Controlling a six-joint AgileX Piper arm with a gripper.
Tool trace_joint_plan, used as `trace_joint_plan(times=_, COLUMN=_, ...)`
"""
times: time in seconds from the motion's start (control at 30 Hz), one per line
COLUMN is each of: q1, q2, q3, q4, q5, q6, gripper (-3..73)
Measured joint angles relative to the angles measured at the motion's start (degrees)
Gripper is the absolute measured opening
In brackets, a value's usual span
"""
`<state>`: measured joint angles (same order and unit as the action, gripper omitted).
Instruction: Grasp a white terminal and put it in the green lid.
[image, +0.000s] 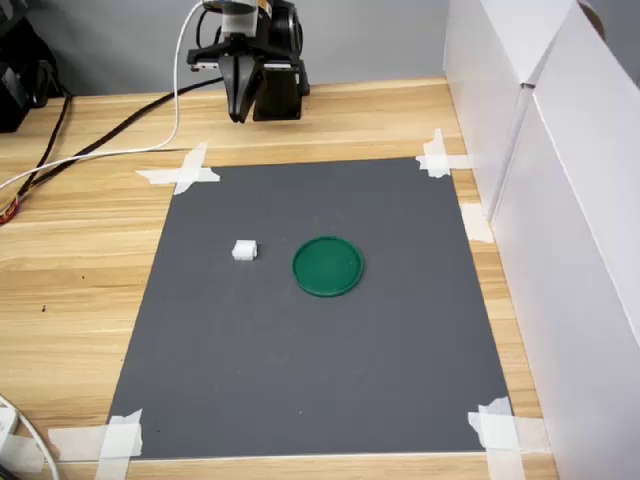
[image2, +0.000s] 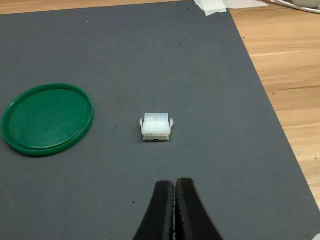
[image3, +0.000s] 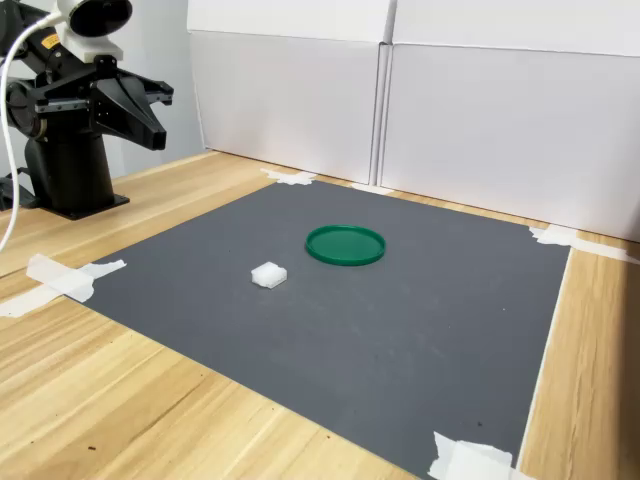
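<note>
The room is evenly and softly lit, with only faint shadows under the green lid (image: 328, 266) and the white terminal (image: 245, 250). All three pictures are sharp, apart from the slightly soft fingertips (image2: 162, 210) at the wrist view's lower edge.

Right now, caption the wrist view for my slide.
Shut gripper facing the white terminal, green lid empty beside it.

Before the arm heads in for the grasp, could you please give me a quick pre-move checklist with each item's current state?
1. Terminal free on the mat, nothing touching it: ok.
2. Lid empty and flat: ok.
3. Terminal apart from the lid, with a gap between them: ok.
4. Gripper open for the grasp: not ok, fingers shut together.
5. Gripper holding nothing: ok.
6. Nothing on the mat between gripper and terminal: ok.
</note>
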<state>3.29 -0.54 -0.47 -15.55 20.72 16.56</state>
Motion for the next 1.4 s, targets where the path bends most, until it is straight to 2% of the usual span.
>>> trace_joint_plan(times=0.67, q1=0.0, q2=0.8, q3=-2.3, q4=0.0, q5=1.9, q6=-0.9, gripper=-1.5)
trace_joint_plan(times=0.97, q1=0.0, q2=13.6, q3=-11.1, q4=0.0, q5=3.6, q6=-1.1, gripper=-1.5)
trace_joint_plan(times=1.4, q1=0.0, q2=37.5, q3=-29.9, q4=-1.6, q5=13.8, q6=-2.1, gripper=-1.5)
